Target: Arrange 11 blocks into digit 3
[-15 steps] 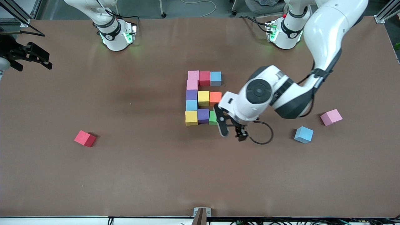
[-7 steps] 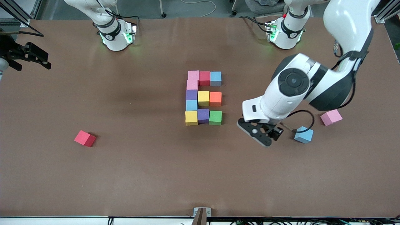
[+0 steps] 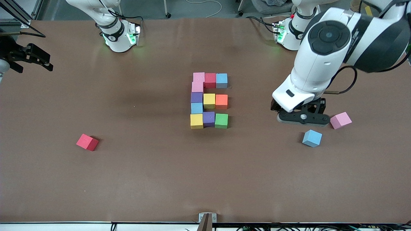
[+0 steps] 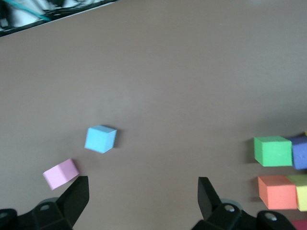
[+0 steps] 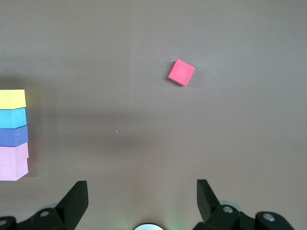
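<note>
digit 3 (image 3: 209,100): eleven cubes, tight, flat, table middle, three bars joined at the right arm's side | loose blocks: red (image 3: 87,142) toward right arm's end; light blue (image 3: 312,138), pink (image 3: 340,120) toward left arm's end

Even, soft overhead light covers the matte brown table (image 3: 128,179); shadows are faint, and a pale sheen lies toward the bases. The left wrist view is slightly motion-blurred.
</note>
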Controlling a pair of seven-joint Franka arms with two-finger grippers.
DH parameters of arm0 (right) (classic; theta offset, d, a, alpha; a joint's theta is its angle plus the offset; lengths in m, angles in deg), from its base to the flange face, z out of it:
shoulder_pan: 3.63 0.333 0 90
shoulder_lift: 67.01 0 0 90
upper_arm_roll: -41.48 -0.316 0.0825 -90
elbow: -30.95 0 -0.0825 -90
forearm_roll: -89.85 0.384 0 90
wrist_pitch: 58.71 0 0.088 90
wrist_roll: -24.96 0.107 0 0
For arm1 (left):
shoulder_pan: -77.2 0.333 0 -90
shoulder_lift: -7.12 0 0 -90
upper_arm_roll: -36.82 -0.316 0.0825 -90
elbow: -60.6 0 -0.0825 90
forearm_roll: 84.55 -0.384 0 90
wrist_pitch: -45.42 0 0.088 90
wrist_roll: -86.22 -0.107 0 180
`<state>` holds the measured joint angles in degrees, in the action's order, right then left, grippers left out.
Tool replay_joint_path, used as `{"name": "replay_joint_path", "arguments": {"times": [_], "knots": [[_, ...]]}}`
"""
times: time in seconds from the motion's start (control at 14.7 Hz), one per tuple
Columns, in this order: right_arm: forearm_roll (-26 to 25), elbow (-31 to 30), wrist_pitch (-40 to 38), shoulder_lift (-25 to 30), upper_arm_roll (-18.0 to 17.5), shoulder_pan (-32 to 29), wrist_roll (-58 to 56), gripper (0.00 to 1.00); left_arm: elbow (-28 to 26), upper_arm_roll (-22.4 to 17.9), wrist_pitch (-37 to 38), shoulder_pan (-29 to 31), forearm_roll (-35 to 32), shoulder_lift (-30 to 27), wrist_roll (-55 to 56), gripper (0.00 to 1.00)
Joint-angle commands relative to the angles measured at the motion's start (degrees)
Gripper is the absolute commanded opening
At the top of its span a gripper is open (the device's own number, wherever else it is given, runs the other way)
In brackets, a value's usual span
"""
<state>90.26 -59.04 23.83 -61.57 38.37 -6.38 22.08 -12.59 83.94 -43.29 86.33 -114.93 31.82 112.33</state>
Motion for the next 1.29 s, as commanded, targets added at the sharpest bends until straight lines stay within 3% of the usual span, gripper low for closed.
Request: {"name": "replay_joint_path", "arguments": {"times": [0.0, 0.14, 0.27, 0.41, 0.82, 1.23], "knots": [[-0.14, -0.62, -0.01, 0.45, -0.67, -0.94, -0.89, 1.00, -1.60, -12.00, 2.56, -6.20, 1.11, -6.04, -0.08, 1.00], [-0.23, -0.62, -0.01, 0.36, -0.67, -0.94, -0.98, 1.00, -1.69, -19.66, 3.01, -10.69, 3.90, -9.39, -3.32, 1.00], [-0.23, -0.62, -0.01, 0.45, -0.67, -0.94, -0.98, 1.00, -1.96, -29.14, 3.01, -13.33, 14.25, -12.91, -7.10, 1.00], [-0.23, -0.62, 0.07, 0.45, -0.75, -0.77, -0.98, 1.00, -4.40, -35.32, 3.10, -15.01, 18.94, -16.50, -11.58, 1.00], [-0.23, -0.54, -0.10, 0.45, -0.93, -0.07, -0.98, 1.00, -12.05, -44.39, 2.66, -16.07, 25.63, -24.34, -19.87, 1.00], [-0.23, -0.71, -0.10, 0.45, -0.93, -0.15, -0.98, 1.00, -15.93, -45.72, 2.05, -17.48, 25.72, -27.33, -20.04, 1.00]]}}
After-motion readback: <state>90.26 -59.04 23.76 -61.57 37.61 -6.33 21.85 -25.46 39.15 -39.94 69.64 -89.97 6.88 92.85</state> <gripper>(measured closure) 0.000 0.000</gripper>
